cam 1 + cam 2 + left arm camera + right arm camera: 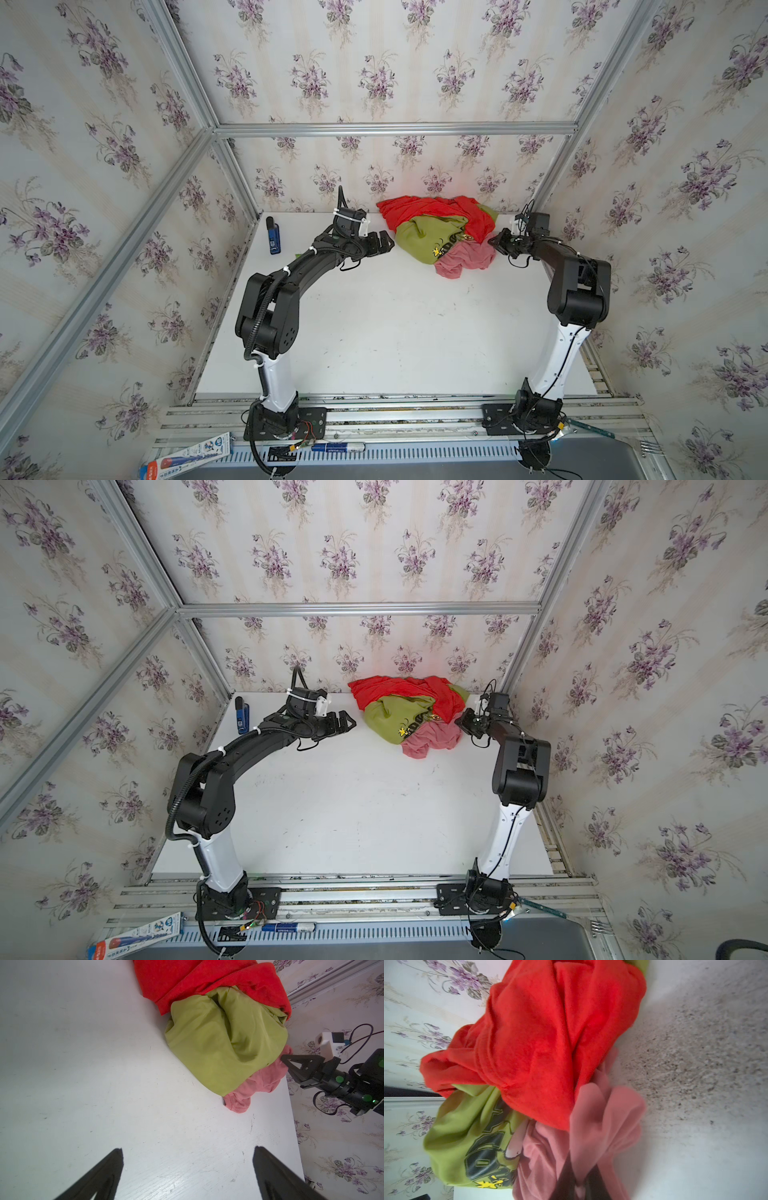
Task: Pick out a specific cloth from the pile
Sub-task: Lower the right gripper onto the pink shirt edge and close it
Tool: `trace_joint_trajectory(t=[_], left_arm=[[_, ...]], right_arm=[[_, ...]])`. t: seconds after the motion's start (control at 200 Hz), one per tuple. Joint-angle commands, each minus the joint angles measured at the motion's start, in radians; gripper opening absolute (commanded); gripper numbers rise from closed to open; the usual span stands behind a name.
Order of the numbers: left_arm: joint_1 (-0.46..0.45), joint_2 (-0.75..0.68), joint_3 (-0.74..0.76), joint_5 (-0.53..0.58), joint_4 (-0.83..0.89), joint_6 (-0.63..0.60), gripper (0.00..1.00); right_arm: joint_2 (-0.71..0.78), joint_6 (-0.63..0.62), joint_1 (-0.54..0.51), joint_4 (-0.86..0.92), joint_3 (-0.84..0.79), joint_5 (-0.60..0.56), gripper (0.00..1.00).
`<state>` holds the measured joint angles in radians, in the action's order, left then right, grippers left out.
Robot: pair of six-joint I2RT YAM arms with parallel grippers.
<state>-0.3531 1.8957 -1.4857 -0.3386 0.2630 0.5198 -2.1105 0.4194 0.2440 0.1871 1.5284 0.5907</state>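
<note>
The pile (440,232) lies at the back of the white table (374,324), against the wall. A bright red cloth (415,212) is at the back, with an olive-green printed cloth (419,239) in front of it. The salmon-pink cloth (465,259) (591,1118) sticks out at the pile's near right side. My right gripper (494,241) (579,1176) is at the pile's right edge, shut on a fold of the pink cloth. The left gripper (388,243) (188,1148) hangs open just left of the pile, with only bare table between its fingers.
A blue and black device (273,241) lies at the table's back left corner. Wallpapered walls and aluminium posts close in the back and both sides. The table's right edge (291,1105) runs close beside the pile.
</note>
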Motion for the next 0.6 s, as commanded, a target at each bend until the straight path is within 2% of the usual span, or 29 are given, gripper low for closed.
trace_joint_trajectory(t=[0.0, 0.12, 0.39, 0.595], left_arm=[[0.002, -0.013, 0.001, -0.010, -0.023, 0.014, 1.00], [0.002, -0.028, 0.006, -0.012, -0.025, 0.015, 1.00], [0.002, -0.059, 0.024, -0.004, -0.025, 0.015, 1.00], [0.003, -0.103, 0.049, 0.056, -0.025, -0.006, 1.00]], right_arm=[[0.050, 0.012, 0.000, -0.041, -0.013, 0.049, 0.08], [0.087, 0.027, 0.000, -0.062, -0.037, 0.048, 0.03], [0.140, 0.065, -0.016, -0.083, -0.034, 0.064, 0.00], [0.170, 0.083, -0.035, -0.085, -0.013, 0.062, 0.00]])
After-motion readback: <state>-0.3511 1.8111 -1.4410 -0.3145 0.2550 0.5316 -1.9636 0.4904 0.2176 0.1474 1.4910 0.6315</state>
